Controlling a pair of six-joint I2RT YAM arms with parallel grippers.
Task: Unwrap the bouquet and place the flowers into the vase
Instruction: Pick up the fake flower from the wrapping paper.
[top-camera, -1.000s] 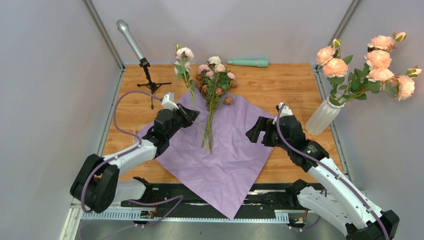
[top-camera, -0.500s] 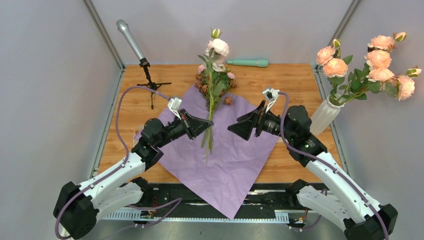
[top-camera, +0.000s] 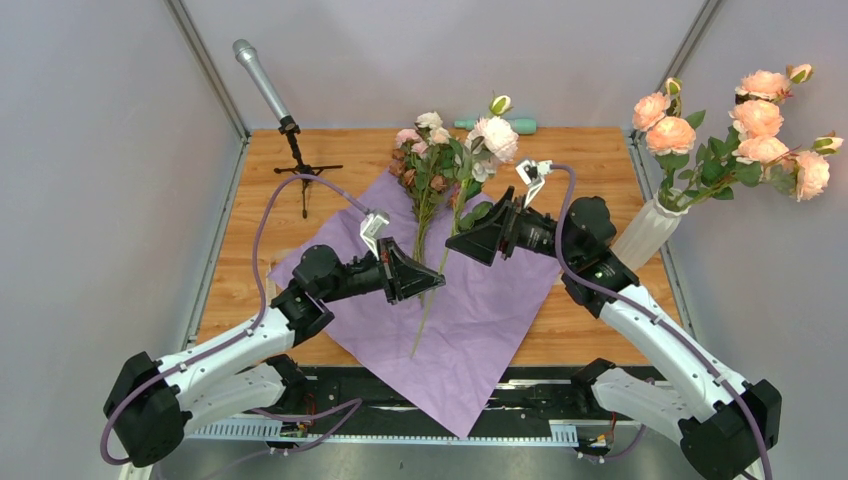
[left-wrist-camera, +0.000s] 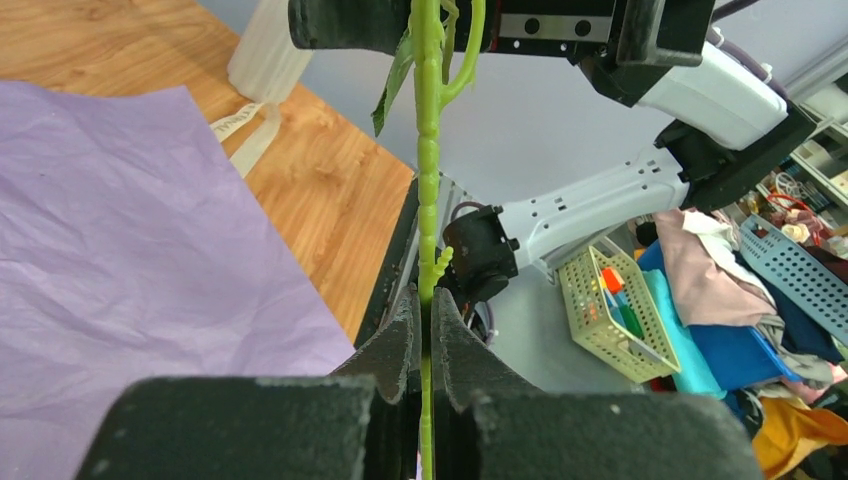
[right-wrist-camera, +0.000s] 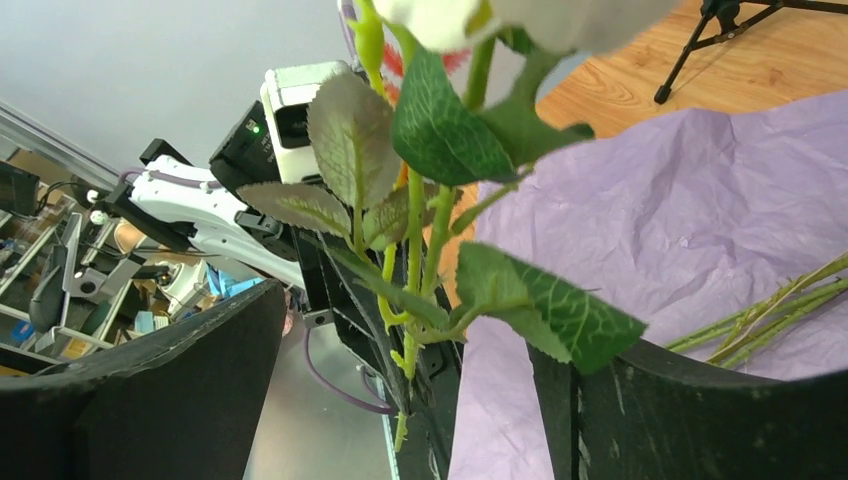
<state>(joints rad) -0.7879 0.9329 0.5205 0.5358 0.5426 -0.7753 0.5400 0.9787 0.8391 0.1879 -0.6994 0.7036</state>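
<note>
The left gripper (top-camera: 432, 283) pinches one flower stem (left-wrist-camera: 428, 200), so the spread right gripper (top-camera: 460, 248) should close on bare stem below the leaves (right-wrist-camera: 450, 110) before the left releases.

No legible text, label, brand or number in any view. Cream ribbon (left-wrist-camera: 240, 125) on the tabletop shows faint marks, too small to read.

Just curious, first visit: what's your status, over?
Left gripper shut on one flower stem. Right gripper open around its leaves. Other flowers lie on purple paper. Vase holds peach roses.
</note>
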